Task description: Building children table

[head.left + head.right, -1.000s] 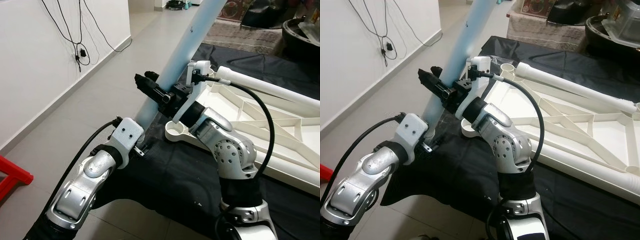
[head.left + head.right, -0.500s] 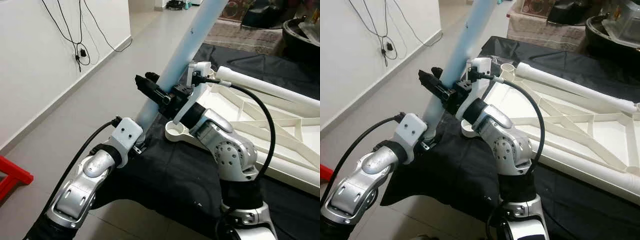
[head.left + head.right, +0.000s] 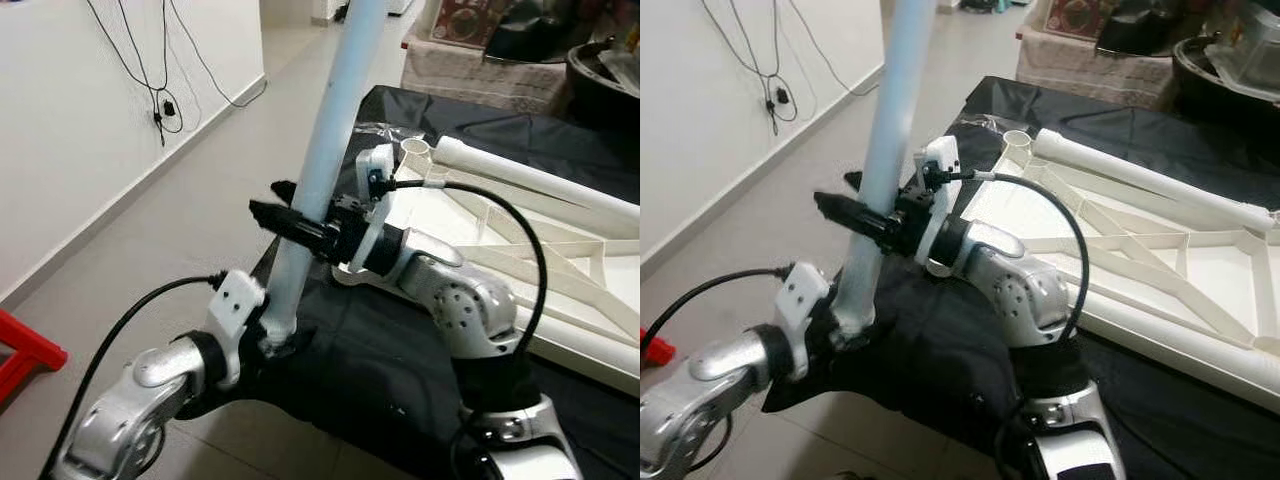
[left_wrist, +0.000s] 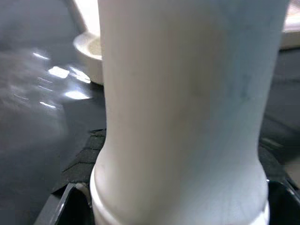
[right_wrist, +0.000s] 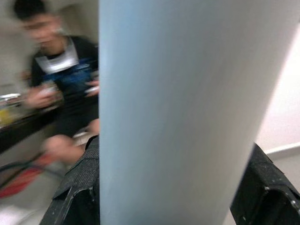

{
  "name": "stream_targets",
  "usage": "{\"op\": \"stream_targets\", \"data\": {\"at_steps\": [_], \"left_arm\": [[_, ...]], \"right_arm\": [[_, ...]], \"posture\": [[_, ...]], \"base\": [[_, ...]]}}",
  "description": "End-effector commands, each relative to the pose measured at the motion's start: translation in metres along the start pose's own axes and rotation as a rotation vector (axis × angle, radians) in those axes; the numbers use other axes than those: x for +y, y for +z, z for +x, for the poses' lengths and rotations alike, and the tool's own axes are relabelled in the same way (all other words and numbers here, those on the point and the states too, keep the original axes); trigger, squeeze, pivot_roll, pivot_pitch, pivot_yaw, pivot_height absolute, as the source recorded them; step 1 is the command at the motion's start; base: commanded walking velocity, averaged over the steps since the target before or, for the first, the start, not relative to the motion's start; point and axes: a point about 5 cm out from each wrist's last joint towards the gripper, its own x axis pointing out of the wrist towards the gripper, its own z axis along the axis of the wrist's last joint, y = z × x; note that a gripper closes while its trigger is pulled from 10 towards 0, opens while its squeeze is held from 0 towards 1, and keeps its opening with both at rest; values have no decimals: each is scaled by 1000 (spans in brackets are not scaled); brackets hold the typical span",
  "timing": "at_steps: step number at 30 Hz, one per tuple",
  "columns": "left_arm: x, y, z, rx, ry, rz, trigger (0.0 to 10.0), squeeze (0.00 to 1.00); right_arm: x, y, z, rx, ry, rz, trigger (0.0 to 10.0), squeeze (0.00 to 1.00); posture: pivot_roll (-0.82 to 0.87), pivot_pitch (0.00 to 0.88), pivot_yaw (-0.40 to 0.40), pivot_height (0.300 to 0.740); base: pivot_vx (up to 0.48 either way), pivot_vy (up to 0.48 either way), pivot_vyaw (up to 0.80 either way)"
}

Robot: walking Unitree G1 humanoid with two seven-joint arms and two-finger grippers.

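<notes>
A pale blue table leg (image 3: pixel 322 165) is held nearly upright, tipped only slightly, by both grippers at the near corner of the upturned white table frame (image 3: pixel 560 255), which lies on a black cloth (image 3: pixel 350 370) spread over the work table. The leg's lower end is gripped by the left gripper (image 3: pixel 272 338); in the left wrist view its black fingers (image 4: pixel 70 197) are seen closed against either side of the flared collar at the foot of the leg, just above the cloth. Higher up, the shaft is clamped by the right gripper (image 3: pixel 300 222), with the long black fingers (image 5: pixel 77 187) pressed to both sides of the tube, as seen in the right wrist view. A round open socket (image 3: pixel 1018 140) is seen at the frame's far corner, beside a white leg (image 3: pixel 1140 180) already lying along the frame's edge. A white wall (image 3: pixel 70 150) with dangling black cables (image 3: pixel 160 90) is seen to the left, and a red object (image 3: pixel 25 355) is caught at the edge. A blurred person (image 5: pixel 61 79) is picked up behind the tube in the right wrist view
</notes>
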Motion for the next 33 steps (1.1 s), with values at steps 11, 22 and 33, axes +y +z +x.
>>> {"op": "stream_targets", "data": {"at_steps": [11, 22, 33], "left_arm": [[-13, -7, -16, 43, -181, -36, 10000, 0], [-15, -7, -16, 40, -214, -57, 10000, 0], [-23, -13, -19, 64, -251, -102, 10000, 0]], "right_arm": [[15, -12, -13, 154, 234, 100, 10000, 0], [21, -16, -13, 177, 287, 131, 10000, 0], [28, -16, -16, 190, 336, 155, 0, 0]], "posture": [[87, 105, -22, 740], [86, 98, -20, 740], [82, 89, -17, 740]], "base": [[0, 0, 0], [0, 0, 0], [0, 0, 0]]}}
